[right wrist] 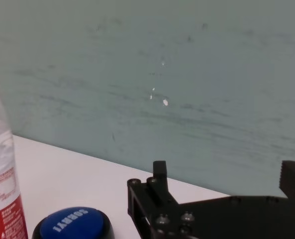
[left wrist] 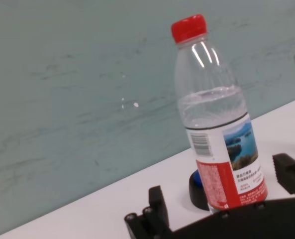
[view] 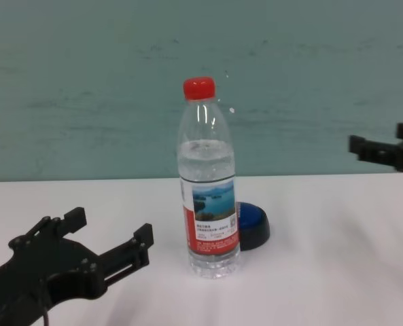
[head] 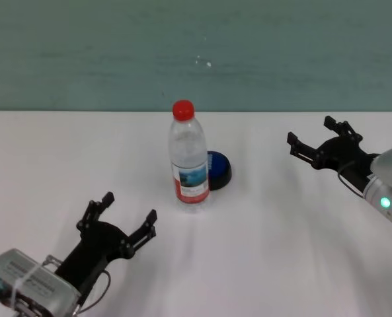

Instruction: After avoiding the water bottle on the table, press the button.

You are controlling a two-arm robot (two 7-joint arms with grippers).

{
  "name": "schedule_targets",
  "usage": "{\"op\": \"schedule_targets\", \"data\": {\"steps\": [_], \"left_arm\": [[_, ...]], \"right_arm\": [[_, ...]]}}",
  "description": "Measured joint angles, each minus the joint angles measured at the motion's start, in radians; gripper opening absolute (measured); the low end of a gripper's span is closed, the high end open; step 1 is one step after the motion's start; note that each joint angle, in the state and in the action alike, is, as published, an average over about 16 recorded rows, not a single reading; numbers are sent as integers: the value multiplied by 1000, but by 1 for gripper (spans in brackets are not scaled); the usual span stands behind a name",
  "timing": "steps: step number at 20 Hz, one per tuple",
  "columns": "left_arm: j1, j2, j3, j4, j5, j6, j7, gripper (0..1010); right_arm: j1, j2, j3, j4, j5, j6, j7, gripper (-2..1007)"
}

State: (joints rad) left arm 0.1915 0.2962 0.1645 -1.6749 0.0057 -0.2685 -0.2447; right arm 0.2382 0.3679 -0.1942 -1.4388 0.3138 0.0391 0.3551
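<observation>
The water bottle (head: 188, 158) stands upright at the middle of the white table (head: 281, 251), clear with a red cap and a red-and-white label. It also shows in the chest view (view: 209, 197), the left wrist view (left wrist: 218, 129) and the right wrist view (right wrist: 3, 194). The blue button (head: 218, 169) on its black base sits just behind and to the right of the bottle, partly hidden by it; it also shows in the chest view (view: 253, 223) and the right wrist view (right wrist: 72, 225). My left gripper (head: 121, 212) is open at the front left. My right gripper (head: 313, 137) is open at the right, above the table, level with the button.
A teal wall (head: 196, 53) runs along the table's far edge. Bare tabletop lies between the right gripper and the button.
</observation>
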Motion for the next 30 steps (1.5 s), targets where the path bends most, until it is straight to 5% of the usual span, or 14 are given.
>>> {"op": "schedule_targets", "data": {"steps": [5,10,19,30], "left_arm": [[0,0,0,0,0,0,0,1000],[0,0,0,0,0,0,0,1000],[0,0,0,0,0,0,0,1000],[0,0,0,0,0,0,0,1000]], "right_arm": [[-103,33,32,-115,34,-12,-6,1003],[-192,57,41,-211,56,-27,-5,1003],[-302,83,11,-323,72,-44,6,1003],[-363,99,-35,-372,65,-64,22,1003]]}}
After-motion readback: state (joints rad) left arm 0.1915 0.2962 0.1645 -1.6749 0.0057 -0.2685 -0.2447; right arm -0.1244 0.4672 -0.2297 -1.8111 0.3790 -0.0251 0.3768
